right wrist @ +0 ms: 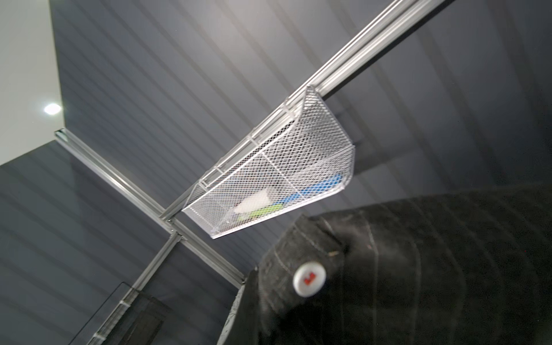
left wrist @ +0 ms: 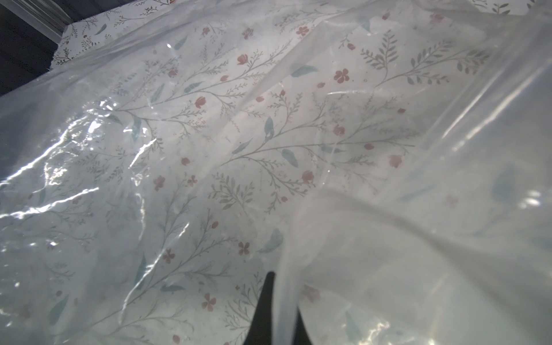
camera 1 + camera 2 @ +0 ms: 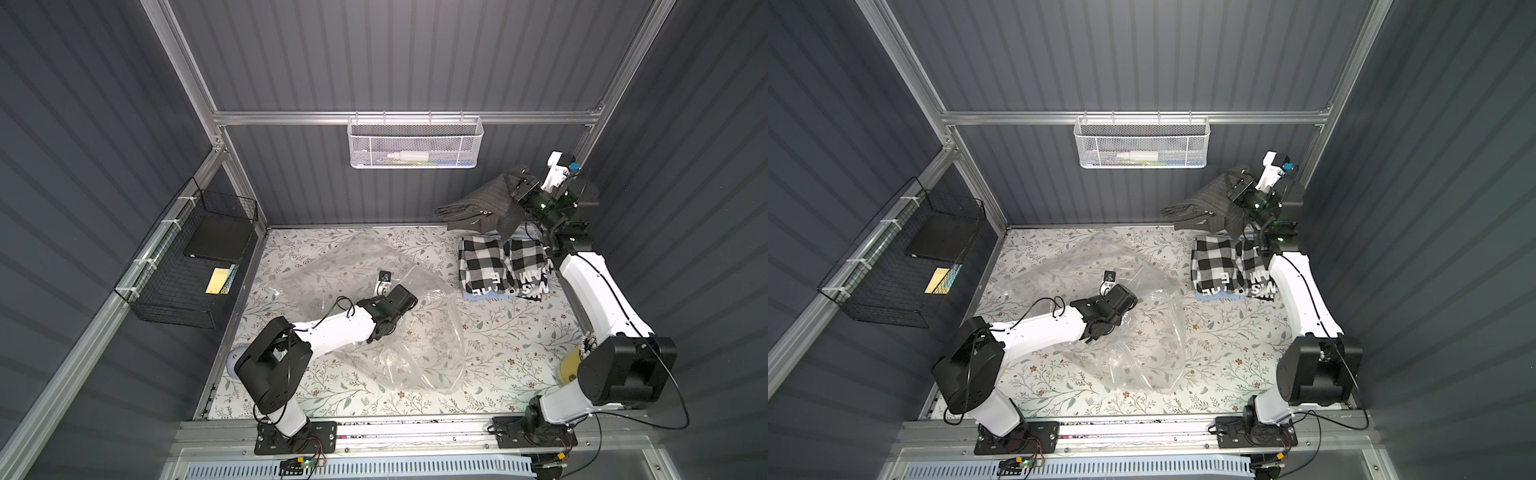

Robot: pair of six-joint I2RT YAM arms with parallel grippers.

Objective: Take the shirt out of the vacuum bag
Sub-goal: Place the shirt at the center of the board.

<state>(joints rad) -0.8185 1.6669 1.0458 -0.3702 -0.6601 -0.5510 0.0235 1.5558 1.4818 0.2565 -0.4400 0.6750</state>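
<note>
— At the far right corner, why did the striped shirt (image 3: 469,208) hang high?
— Right tool (image 3: 514,185) gripped it clear; left tool (image 2: 279,310) pinched the bag (image 3: 374,266), holding it just above the table (image 3: 519,353).

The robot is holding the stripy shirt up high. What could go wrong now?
The right gripper pinches only one edge of the striped shirt, so it might slip and land crumpled on the checkered pile close by. The left gripper is shut on the vacuum bag; moving that arm could drag or tear the plastic.
</note>
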